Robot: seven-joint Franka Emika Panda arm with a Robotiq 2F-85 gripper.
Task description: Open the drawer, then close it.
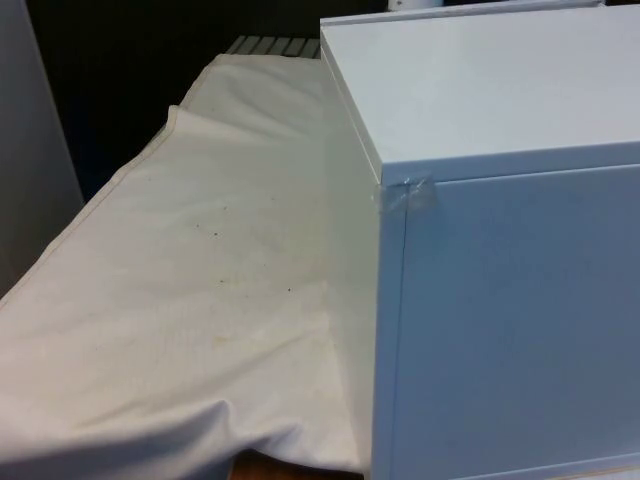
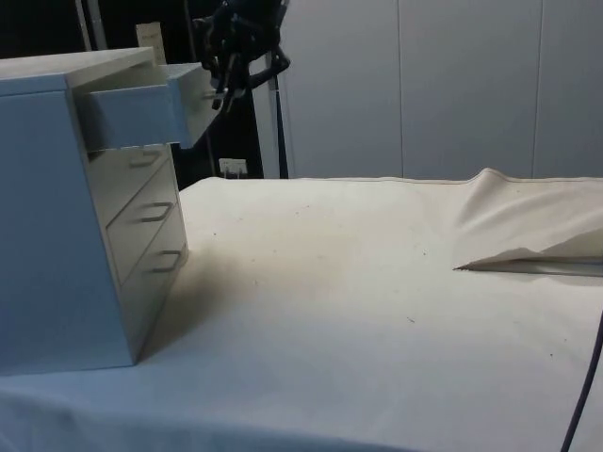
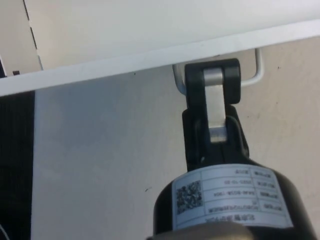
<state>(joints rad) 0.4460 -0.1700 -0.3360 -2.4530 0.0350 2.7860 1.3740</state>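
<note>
The gripper (image 3: 214,82) has its jaws clenched on the wire handle (image 3: 257,70) of the top drawer (image 2: 141,111), which juts out past the front edge of the chest of drawers (image 2: 66,217). Beyond the chest, the white cloth (image 2: 377,282) lies open.

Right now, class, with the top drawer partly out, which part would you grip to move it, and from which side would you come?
Grip the handle, a thin metal loop standing off the top drawer front. Come down from above, so a finger can slip behind the bar. The gripper is already at it; the drawers below carry the same handles.
</note>
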